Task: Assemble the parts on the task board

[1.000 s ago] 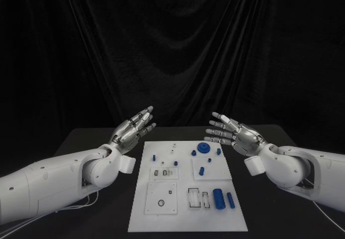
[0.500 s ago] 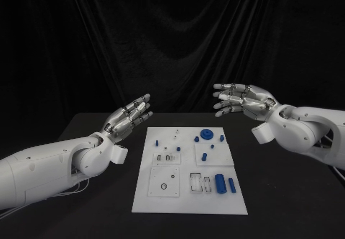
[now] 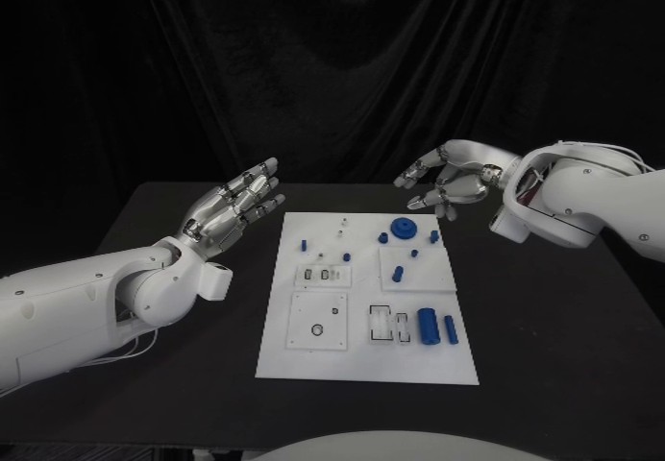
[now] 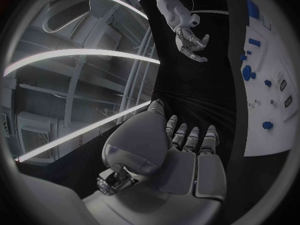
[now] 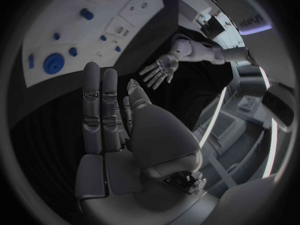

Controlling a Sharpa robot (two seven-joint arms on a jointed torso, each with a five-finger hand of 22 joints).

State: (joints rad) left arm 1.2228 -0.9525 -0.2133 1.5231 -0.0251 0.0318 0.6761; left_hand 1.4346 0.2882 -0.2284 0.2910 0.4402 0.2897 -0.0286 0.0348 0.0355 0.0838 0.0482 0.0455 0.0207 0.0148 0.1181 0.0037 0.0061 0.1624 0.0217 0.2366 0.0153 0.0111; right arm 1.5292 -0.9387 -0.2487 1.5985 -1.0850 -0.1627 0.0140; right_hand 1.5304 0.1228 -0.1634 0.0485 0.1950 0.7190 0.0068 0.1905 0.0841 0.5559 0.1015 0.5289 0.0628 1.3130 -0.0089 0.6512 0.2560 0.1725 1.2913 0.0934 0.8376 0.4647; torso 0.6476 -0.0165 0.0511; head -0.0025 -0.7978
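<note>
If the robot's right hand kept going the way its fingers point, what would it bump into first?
Probably the round blue part at the task board's far end: the right hand points down-left toward it. Height above the board is unclear.

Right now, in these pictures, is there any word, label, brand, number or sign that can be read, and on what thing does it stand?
None can be read.
Task board: its white face shows printed outlines, no letters or numbers that I can make out.
Blue parts, such as the round one: no marks visible.
Left hand and right hand: no brand or label can be read.
Right wrist view: a lit sign in the room shows blurred marks, unreadable.
</note>
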